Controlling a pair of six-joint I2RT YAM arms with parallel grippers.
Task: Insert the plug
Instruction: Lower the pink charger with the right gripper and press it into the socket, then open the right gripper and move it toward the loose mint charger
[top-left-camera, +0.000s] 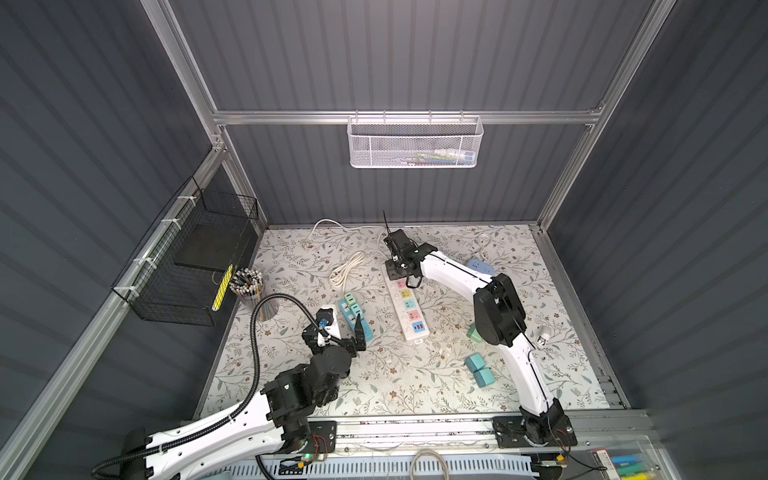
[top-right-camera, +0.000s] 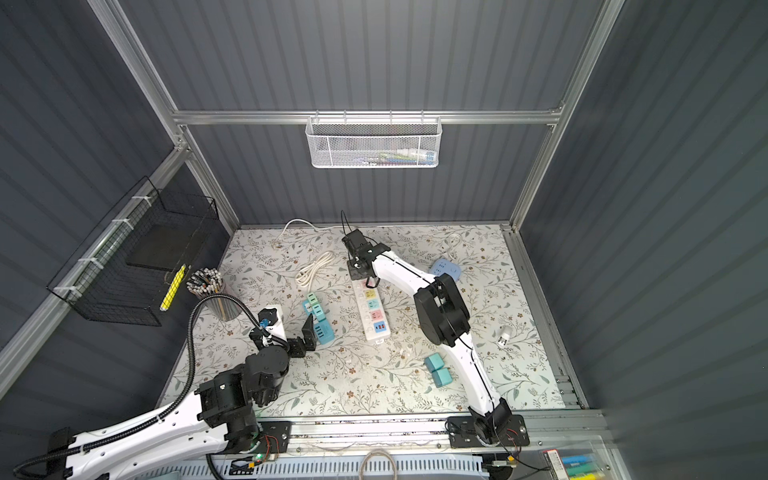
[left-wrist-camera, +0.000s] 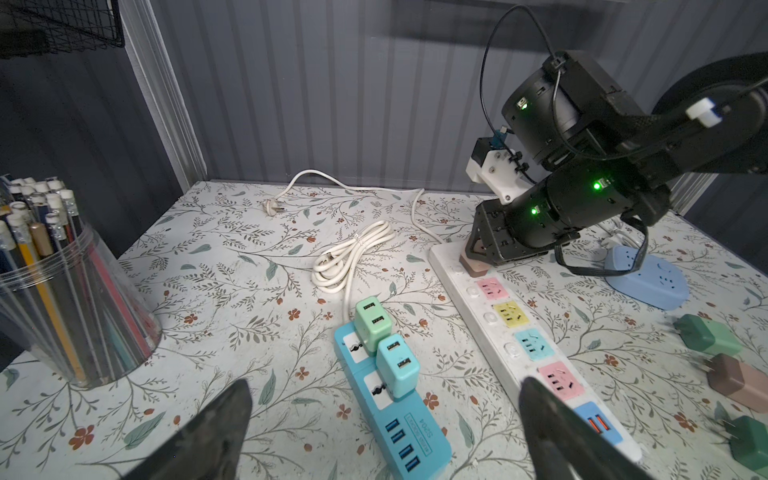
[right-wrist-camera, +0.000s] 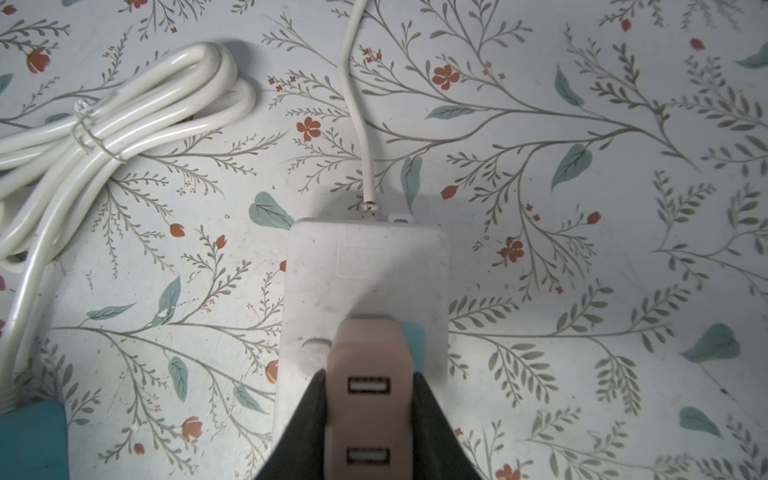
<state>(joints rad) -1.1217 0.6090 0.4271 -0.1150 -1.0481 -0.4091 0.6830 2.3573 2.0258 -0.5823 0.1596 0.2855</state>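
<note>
Right arm stretched out; claw pinches pink plug, seemingly on strip.

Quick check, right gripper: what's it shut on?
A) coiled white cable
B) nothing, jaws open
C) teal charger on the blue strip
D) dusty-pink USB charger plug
D: in the right wrist view the right gripper is shut on the dusty-pink charger plug, which it holds over the cord end of the white power strip.
</note>
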